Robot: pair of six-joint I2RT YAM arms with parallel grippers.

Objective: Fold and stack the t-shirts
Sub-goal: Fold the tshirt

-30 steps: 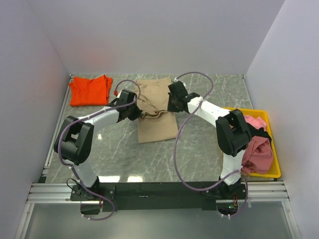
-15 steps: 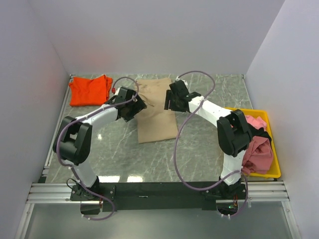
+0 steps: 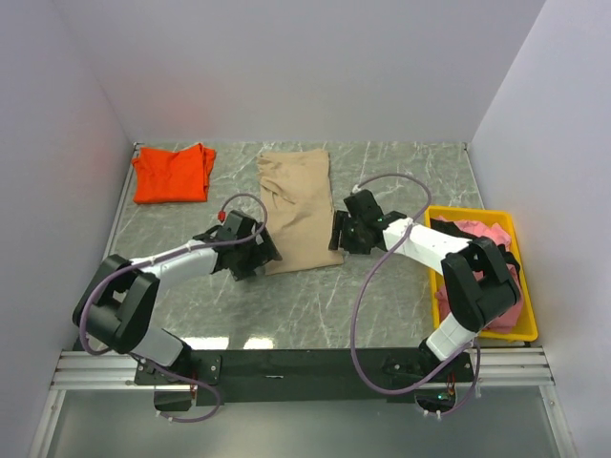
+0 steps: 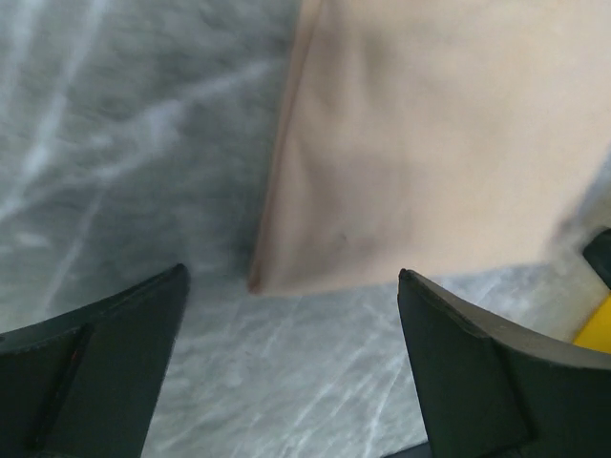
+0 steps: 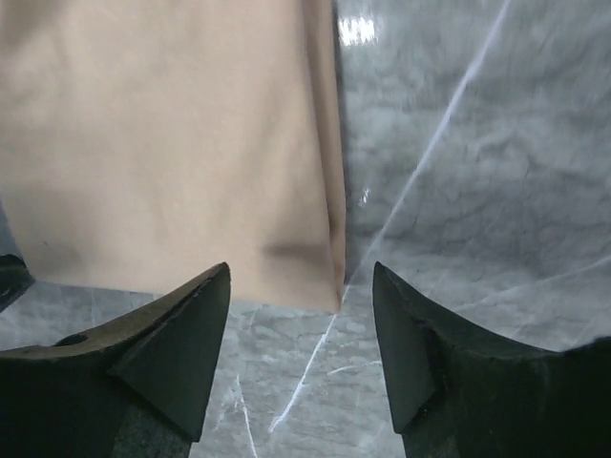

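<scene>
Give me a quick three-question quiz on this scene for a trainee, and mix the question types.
1. True or false: the tan shirt lies inside the yellow tray.
2. The left claw is: A) open, B) shut on the tan shirt, C) out of view.
3. Fill in: in the top view, the orange shirt lies to the ____ of the tan shirt.
Key: 1 false; 2 A; 3 left.

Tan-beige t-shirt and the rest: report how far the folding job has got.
Done: the bright orange-red t-shirt lies roughly folded far left. In hand: the tan-beige t-shirt is a long strip, open left gripper and right gripper at its near corners. Left: pink and dark shirts heaped in the yellow plastic tray; nothing stacked.
</scene>
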